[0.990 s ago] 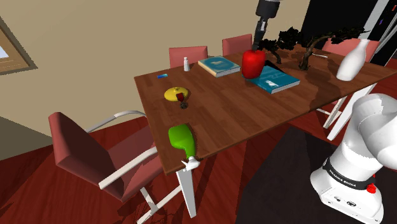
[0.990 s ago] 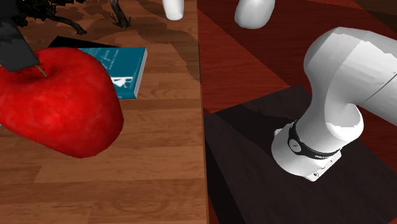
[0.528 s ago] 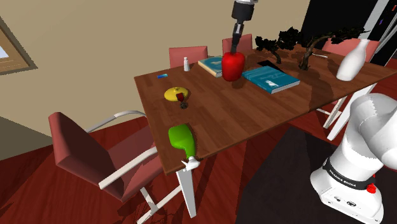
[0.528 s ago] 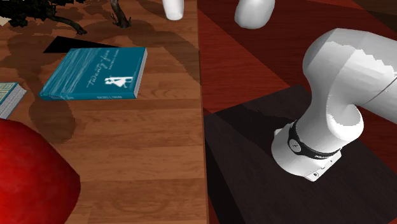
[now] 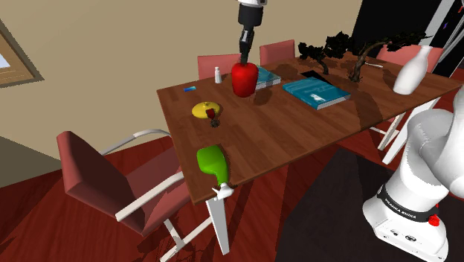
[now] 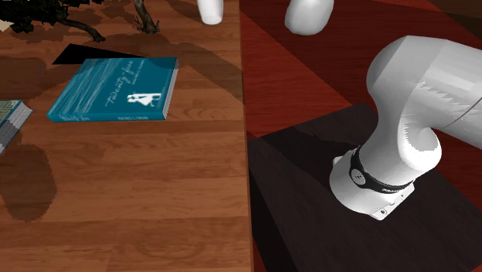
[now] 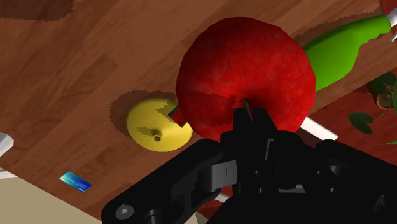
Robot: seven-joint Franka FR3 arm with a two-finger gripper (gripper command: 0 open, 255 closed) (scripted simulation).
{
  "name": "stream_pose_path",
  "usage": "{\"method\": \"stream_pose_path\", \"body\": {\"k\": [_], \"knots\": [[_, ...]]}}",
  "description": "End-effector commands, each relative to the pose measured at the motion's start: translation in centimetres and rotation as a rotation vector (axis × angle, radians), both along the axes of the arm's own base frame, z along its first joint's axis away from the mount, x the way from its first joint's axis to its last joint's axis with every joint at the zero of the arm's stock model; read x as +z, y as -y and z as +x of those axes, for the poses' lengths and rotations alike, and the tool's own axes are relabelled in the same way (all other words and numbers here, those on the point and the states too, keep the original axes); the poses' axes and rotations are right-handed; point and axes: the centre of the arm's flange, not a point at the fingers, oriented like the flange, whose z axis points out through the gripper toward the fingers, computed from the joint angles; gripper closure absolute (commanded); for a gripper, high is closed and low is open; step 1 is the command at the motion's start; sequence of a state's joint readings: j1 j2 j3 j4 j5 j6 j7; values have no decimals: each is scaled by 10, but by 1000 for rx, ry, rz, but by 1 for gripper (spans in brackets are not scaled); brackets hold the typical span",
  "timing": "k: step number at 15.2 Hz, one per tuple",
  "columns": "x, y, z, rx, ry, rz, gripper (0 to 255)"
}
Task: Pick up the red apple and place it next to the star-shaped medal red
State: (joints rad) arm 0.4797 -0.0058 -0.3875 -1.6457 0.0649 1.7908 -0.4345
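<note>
A red apple (image 5: 244, 80) hangs above the wooden table (image 5: 297, 130), with my black gripper (image 5: 245, 43) shut on its top. In the wrist view the apple (image 7: 245, 70) sits right at the gripper (image 7: 248, 116), whose fingers pinch it around the stem. The medal (image 5: 207, 110) is a small dark red piece beside a yellow disc, lying on the table to the shoulder view's left of the apple and lower. Seen from the wrist, the medal (image 7: 151, 126) lies below the apple, which partly covers it.
A green bottle (image 5: 212, 162) lies at the table's near edge. A teal book (image 5: 316, 92) lies to the shoulder view's right of the apple, and a second book (image 5: 266, 77) partly behind it. Also on the table are a small white bottle (image 5: 218, 74), a blue card (image 5: 190, 88), a white vase (image 5: 411, 72) and dark branches (image 5: 334, 48). Red chairs (image 5: 97, 182) stand around.
The gripper has carried the apple to the shoulder view's left, from over the teal book toward the medal. The apple has left the second exterior view, where only its shadow stays.
</note>
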Motion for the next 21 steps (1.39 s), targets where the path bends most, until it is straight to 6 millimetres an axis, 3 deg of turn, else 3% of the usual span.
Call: {"method": "stream_pose_path", "body": {"k": [1,5,21], "knots": [[0,-20,16,0,1,0,255],[0,-60,48,0,1,0,255],[-84,-60,48,0,1,0,255]]}}
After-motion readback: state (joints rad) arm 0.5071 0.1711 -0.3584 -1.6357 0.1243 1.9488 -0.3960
